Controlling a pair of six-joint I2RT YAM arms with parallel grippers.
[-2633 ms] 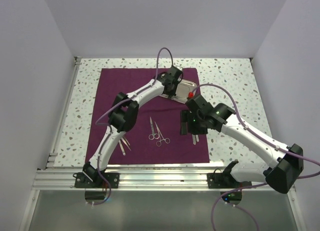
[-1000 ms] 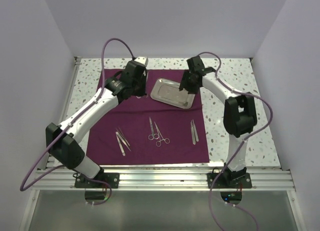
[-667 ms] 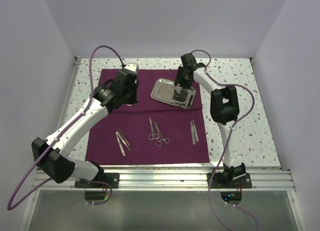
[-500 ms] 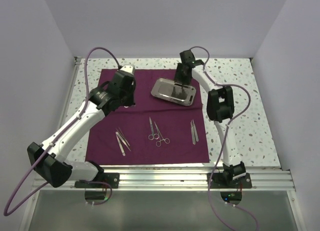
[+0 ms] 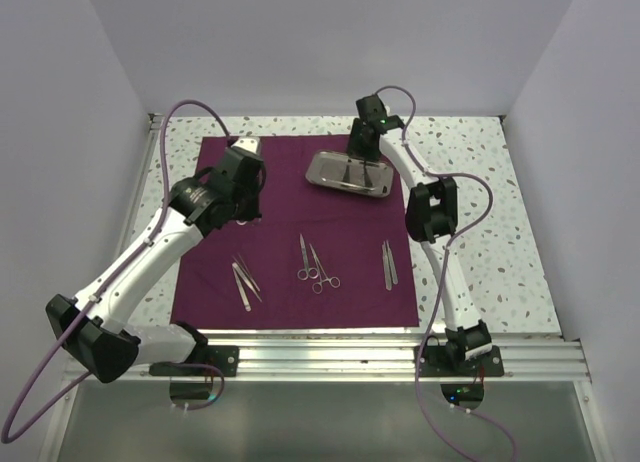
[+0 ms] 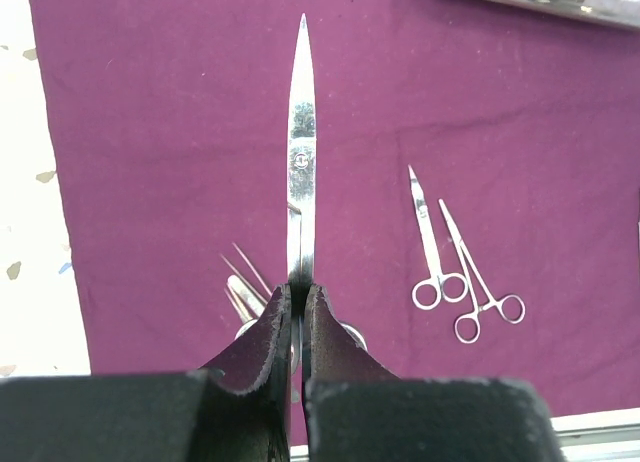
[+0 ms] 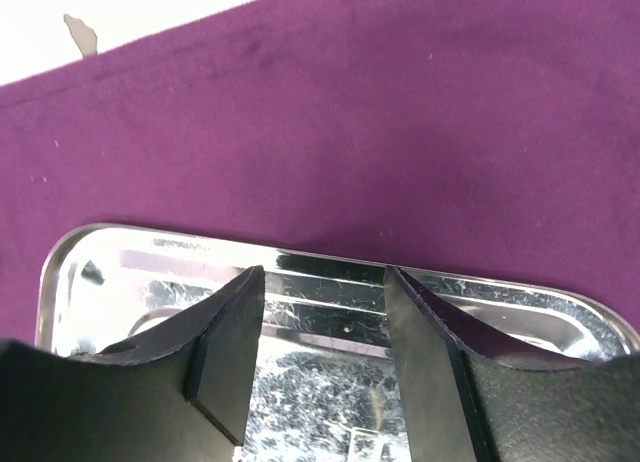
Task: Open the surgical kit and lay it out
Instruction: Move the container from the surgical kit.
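The dark purple cloth [image 5: 290, 197] lies spread flat on the table. The shiny steel tray [image 5: 348, 172] sits at its far right. My right gripper [image 5: 363, 137] is open and empty, its fingers hanging over the tray's [image 7: 330, 327] far rim in the right wrist view. My left gripper [image 5: 243, 154] is above the cloth's far left, shut on a pair of large scissors [image 6: 300, 152] whose closed blades point forward. On the near cloth lie tweezers [image 5: 243, 282], two ring-handled instruments [image 5: 316, 264] and more tweezers [image 5: 388, 264].
The cloth [image 6: 150, 132] sits on a speckled white tabletop [image 5: 470, 182] with walls on three sides. An aluminium rail [image 5: 320, 357] runs along the near edge. Purple cables loop above both arms.
The right arm has stretched out to the tray's far edge, and the tray has shifted away and straightened. The left arm has drawn back left, still holding the scissors.
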